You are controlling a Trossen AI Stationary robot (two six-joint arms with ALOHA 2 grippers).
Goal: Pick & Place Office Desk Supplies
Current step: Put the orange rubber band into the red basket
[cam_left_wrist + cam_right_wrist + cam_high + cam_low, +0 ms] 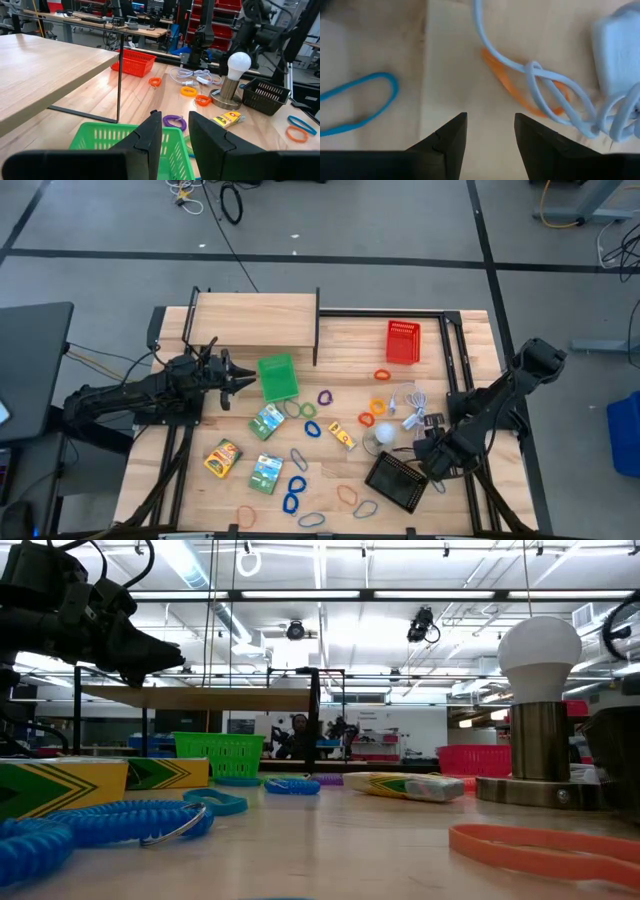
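The right gripper (490,132), fingers parted and empty, hovers over an orange loop (520,92) pinned under white cord (545,80) — grabbing could snag that cord.

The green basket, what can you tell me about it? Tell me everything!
The green basket is a small, plastic-looking box with open mesh walls, bright green all over. It stands upright on the wooden table, beside the raised wooden shelf. In the views that look into it, nothing shows inside. The left gripper, fingers open, hovers next to it. Nothing else touches it; a purple loop lies nearby.
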